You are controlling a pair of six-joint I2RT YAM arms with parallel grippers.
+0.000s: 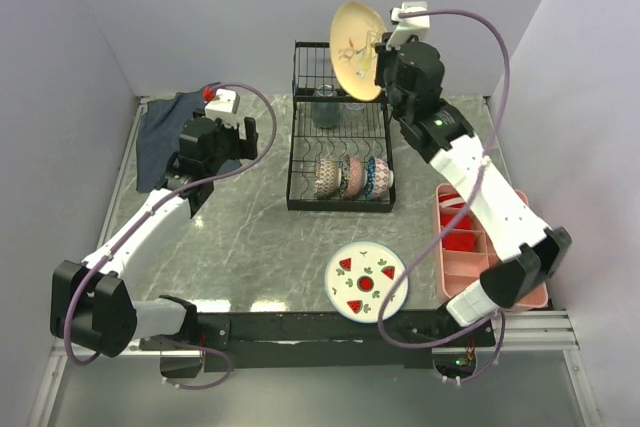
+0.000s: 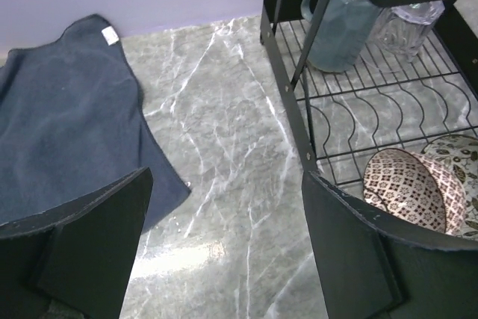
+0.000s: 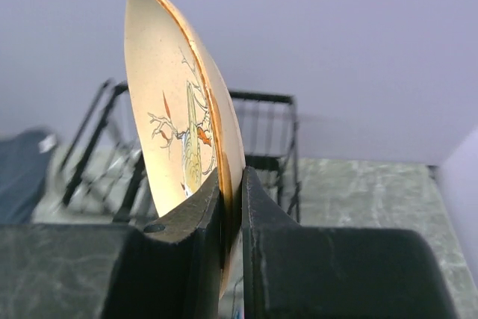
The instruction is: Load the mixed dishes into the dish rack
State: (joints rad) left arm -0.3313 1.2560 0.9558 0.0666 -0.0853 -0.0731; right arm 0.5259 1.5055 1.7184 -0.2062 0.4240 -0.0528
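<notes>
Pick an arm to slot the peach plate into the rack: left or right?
Right. The right gripper clamps the plate on edge above the rack; the left gripper is open, empty, near the cloth.

High overview, two close wrist views, all toward rack [image 1: 362,132]

The right end effector [image 3: 232,199] hides the lower rim of the peach plate [image 3: 175,95]; the dish rack [image 3: 261,98] is blurred.

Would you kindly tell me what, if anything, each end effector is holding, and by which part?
The right end effector clamps the peach plate by its rim; the left end effector holds nothing.
</notes>
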